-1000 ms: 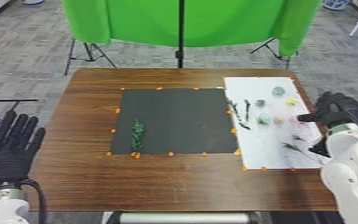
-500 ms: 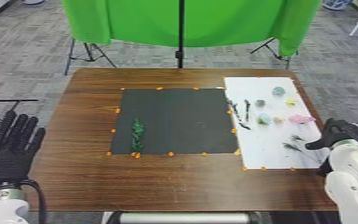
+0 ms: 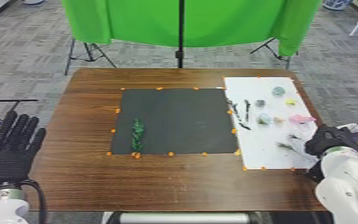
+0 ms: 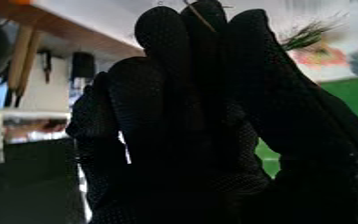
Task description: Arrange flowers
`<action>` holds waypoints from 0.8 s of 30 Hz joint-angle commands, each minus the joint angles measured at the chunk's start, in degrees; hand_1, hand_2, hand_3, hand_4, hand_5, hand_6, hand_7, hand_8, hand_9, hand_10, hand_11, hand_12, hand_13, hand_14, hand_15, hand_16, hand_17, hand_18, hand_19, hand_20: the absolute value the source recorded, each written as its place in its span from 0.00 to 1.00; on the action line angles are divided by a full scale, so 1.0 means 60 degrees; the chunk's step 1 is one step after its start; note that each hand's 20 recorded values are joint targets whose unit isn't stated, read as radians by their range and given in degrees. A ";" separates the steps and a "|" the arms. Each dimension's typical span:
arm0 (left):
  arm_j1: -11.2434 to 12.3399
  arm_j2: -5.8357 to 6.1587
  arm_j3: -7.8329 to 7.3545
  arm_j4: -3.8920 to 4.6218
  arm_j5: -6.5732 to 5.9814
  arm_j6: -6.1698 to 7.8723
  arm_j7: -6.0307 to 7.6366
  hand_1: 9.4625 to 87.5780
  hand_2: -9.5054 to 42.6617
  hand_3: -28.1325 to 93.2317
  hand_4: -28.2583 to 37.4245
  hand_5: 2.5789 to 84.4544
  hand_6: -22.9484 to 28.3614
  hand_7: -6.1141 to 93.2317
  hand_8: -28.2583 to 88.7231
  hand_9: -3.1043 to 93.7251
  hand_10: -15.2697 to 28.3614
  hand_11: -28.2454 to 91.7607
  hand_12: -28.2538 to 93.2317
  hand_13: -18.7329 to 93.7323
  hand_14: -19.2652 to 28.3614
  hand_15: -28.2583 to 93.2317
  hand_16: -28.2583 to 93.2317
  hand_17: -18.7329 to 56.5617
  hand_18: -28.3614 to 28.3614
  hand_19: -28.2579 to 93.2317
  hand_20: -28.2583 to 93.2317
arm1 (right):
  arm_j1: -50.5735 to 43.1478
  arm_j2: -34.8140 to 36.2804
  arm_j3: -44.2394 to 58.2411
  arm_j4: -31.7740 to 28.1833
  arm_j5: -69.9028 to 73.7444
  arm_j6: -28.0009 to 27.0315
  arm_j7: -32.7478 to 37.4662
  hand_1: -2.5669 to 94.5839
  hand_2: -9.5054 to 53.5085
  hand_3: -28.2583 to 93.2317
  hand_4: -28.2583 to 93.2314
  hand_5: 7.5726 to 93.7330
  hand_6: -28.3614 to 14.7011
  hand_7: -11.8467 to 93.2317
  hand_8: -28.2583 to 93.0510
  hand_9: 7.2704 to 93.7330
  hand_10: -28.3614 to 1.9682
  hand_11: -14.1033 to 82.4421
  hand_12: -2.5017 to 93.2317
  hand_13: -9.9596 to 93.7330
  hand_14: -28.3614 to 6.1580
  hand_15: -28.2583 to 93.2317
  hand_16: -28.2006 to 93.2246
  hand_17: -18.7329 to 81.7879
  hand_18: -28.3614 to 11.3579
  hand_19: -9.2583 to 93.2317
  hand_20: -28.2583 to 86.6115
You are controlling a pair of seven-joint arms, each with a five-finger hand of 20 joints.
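1. Black fabric covers the right hand, which is over the near right part of the white sheet, beside the feathery sprigs; the glove and the white arm hide that edge of the sheet.
2. In the right wrist view its fingers are curled and close together, with the thumb near them; the dark glove makes their outlines hard to separate.
3. A thin stem crosses at the fingertips there, its lower end lost against the glove. They are pinching it. A bristly green tuft is just beside the thumb, blurred pink and pale blooms beyond.
4. The left hand is off the table's left side, its fingers straight and spread apart, holding nothing; the view's edge cuts it off.
5. On the black sheet, a green leafy sprig lies lengthwise near the left side.
6. Dark twigs lie along the white sheet's left side; right of them are a yellow flower, a pink flower and small pale blooms, too faint to make out petals.
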 commanded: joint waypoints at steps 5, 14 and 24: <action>0.0191 -0.0056 0.0011 -0.0036 0.0014 0.0129 -0.0082 0.21 0.41 0.87 0.00 0.52 0.62 0.19 0.15 0.44 0.68 0.39 0.31 0.44 0.68 0.40 0.21 0.18 0.74 0.49 0.33 | 0.0638 -0.0189 -0.0789 -0.1555 0.1048 0.0713 0.0217 0.55 0.00 0.84 0.07 0.86 0.60 0.40 0.37 0.84 0.41 0.43 0.47 0.68 0.34 0.86 0.51 0.48 0.06 0.94 0.69; -0.0212 0.0118 0.0268 0.0072 0.0040 0.0105 -0.0190 0.21 0.41 0.87 0.00 0.52 0.63 0.19 0.15 0.44 0.68 0.39 0.31 0.44 0.68 0.40 0.21 0.18 0.74 0.49 0.33 | 0.2435 -0.1547 -0.3277 -0.1070 0.0758 0.0656 -0.0026 0.55 0.00 0.84 0.09 0.86 0.60 0.41 0.37 0.83 0.40 0.44 0.48 0.68 0.32 0.86 0.51 0.49 0.05 0.95 0.68; -0.0815 0.0344 0.0567 0.0302 0.0072 0.0214 -0.0547 0.21 0.42 0.87 0.00 0.52 0.62 0.19 0.15 0.44 0.68 0.39 0.31 0.44 0.68 0.40 0.21 0.18 0.74 0.49 0.33 | 0.3564 -0.2797 -0.5729 0.0576 -0.0138 0.0692 0.0126 0.55 0.00 0.83 0.09 0.86 0.59 0.40 0.38 0.83 0.38 0.46 0.46 0.69 0.31 0.86 0.51 0.49 0.03 0.96 0.67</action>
